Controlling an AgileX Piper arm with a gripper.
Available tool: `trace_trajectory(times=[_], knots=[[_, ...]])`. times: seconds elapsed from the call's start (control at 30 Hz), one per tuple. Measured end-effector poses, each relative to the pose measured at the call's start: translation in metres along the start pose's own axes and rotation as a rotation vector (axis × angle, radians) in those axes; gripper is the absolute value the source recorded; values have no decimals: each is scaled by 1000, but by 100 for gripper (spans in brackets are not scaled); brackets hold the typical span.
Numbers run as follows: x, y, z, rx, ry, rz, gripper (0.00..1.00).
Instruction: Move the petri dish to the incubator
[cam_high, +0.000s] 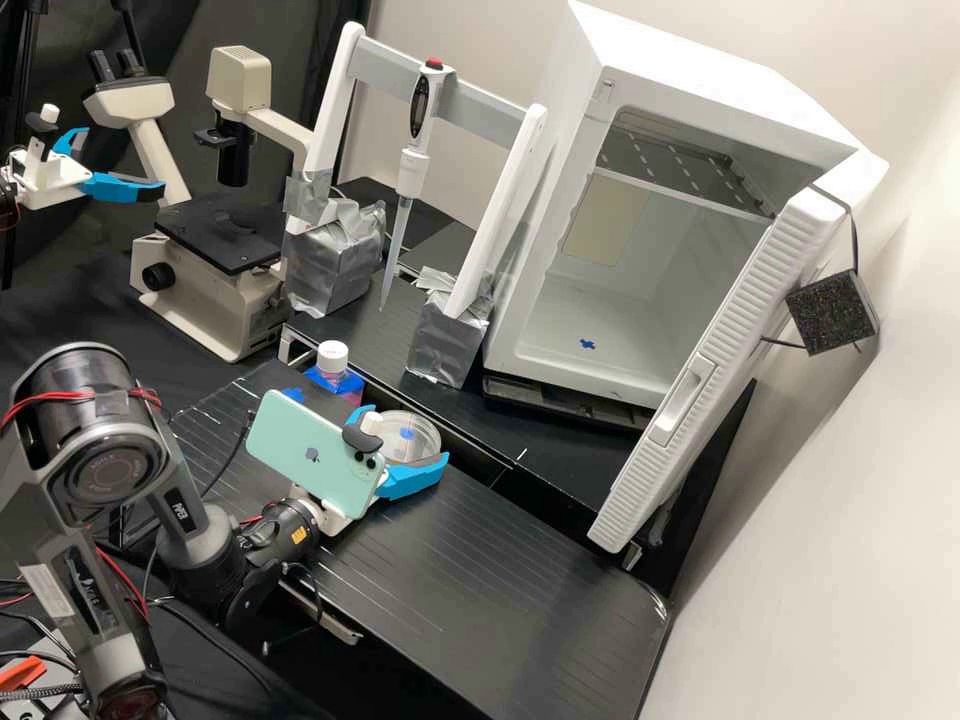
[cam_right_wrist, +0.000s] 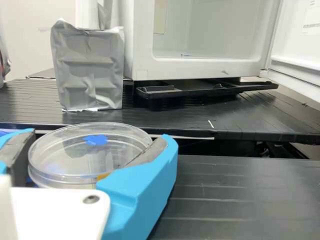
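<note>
My gripper (cam_high: 411, 431) is at the raised front platform in the high view, its blue fingers on either side of the clear round petri dish (cam_high: 425, 431). From the wrist, the gripper (cam_right_wrist: 100, 135) is shut on the dish (cam_right_wrist: 75, 147), with grey pads against both sides of it. The dish lies level, a blue mark on its lid; whether its base touches the platform I cannot tell. The white incubator (cam_high: 720, 85) stands at the back right with its door open, a shelf and a small blue mark inside. Its front frame (cam_right_wrist: 144, 45) rises beyond the dish in the wrist view.
A white-capped bottle (cam_high: 334, 380) is close behind the dish. Foil-wrapped blocks (cam_high: 445, 340) hold a stand with a hanging pipette (cam_high: 412, 150). A microscope (cam_high: 210, 290) stands at the left. The incubator door (cam_high: 700, 390) juts forward at the right, and a gap separates the platforms.
</note>
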Motion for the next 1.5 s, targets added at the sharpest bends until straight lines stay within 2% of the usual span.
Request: trace_trajectory(times=[0.37, 0.5, 0.63, 0.8, 0.87, 1.0, 1.13, 1.23, 1.5], knots=[[-1, 2, 1, -1, 0, -2, 0], [-5, 7, 1, 28, -13, 10, 0], [-2, 19, 2, 64, -26, 56, 0], [13, 42, -1, 72, 6, 141, 0], [24, 57, -1, 71, 14, 202, 0], [47, 75, 4, 100, 2, 291, 0], [85, 93, 7, 96, 7, 363, 0], [115, 104, 9, 99, 8, 371, 0], [182, 127, 14, 83, 19, 352, 0]])
